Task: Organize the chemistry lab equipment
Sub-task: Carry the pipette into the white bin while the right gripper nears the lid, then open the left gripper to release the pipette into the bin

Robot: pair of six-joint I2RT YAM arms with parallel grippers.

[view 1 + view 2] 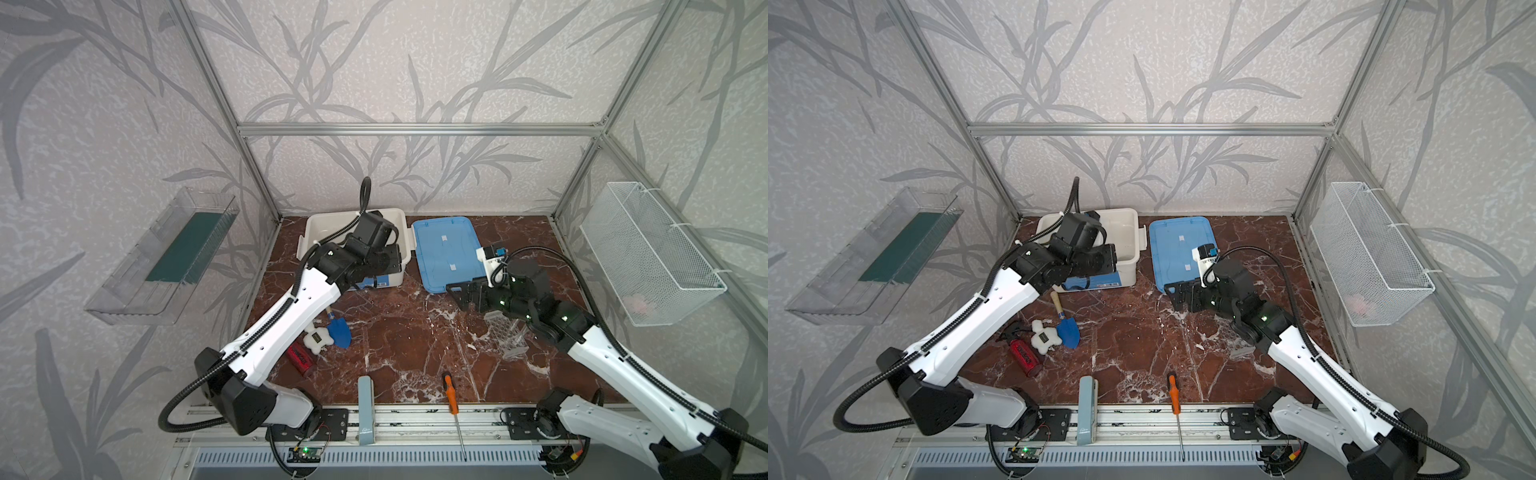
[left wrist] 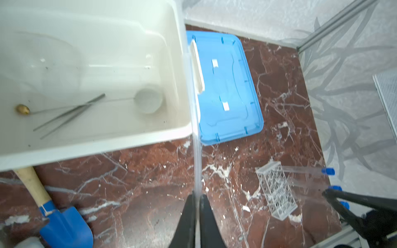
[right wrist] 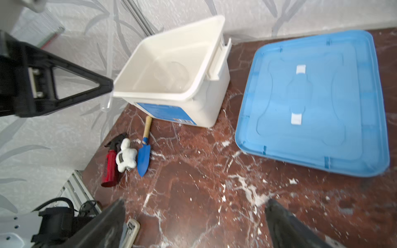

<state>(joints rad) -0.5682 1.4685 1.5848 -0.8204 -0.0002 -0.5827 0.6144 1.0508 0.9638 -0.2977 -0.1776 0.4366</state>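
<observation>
Task partway. White bin (image 2: 107, 143) holds the clear beaker (image 2: 43, 64) on its side, the small white dish (image 2: 148, 101) and the thin rods (image 2: 68, 113). Left gripper (image 2: 197, 196) is clamped on a long clear test tube (image 2: 196, 163) just beside the bin's wall, not yet inside. Right gripper (image 3: 193, 225) is spread wide and empty. Still to do: honeycomb rack (image 2: 277, 191) and blue-capped tubes (image 2: 327, 171), on the bench (image 2: 150, 182) well apart from the bin. Blue lid (image 2: 225, 85) lies off, beside the bin.

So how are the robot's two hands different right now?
The left hand is shut on a long clear tube; the right hand is open and holds nothing. The left hand is near the white tub; the right hand is near the blue lid. Both are black.
</observation>
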